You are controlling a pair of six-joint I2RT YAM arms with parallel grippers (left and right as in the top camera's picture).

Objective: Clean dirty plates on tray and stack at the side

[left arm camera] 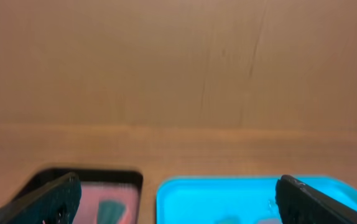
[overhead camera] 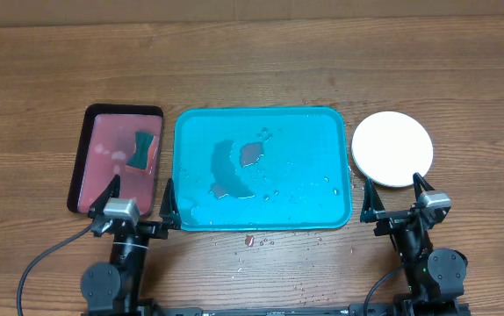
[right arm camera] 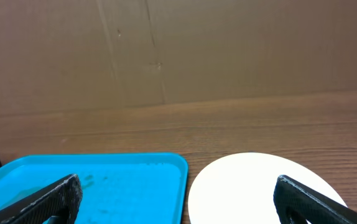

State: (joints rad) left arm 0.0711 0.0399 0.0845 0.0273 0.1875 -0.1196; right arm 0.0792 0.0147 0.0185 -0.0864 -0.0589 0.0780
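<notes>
1. Left pincer (overhead camera: pixel 140 195): jaws spread wide, nothing between them. It sits at the near edge of the counter (overhead camera: pixel 252 61). One finger is over the near part of the black tray (overhead camera: pixel 125 109), the other over the near left corner of the turquoise tray (overhead camera: pixel 322 140). Neither finger touches.
2. Right pincer (overhead camera: pixel 395 195): jaws also wide apart and empty. One finger is by the turquoise tray's near right corner, the other at the near edge of the white plate (overhead camera: pixel 392 147).
3. White plate: flat on the counter, just right of the turquoise tray and off it, with a narrow gap between. Its top face looks clean. Only white shows from above, so can't tell whether anything lies under it.
4. Turquoise tray: mid-counter and wet. There's a curved puddle and a greyish patch left of centre, with small beads scattered toward the right.
5. Black tray: just left of the turquoise one, holding pinkish liquid. A teal piece (overhead camera: pixel 140 151) lies in it.
6. Drops (overhead camera: pixel 261 239): a few on the bare counter, just in front of the turquoise tray's near rim.
</notes>
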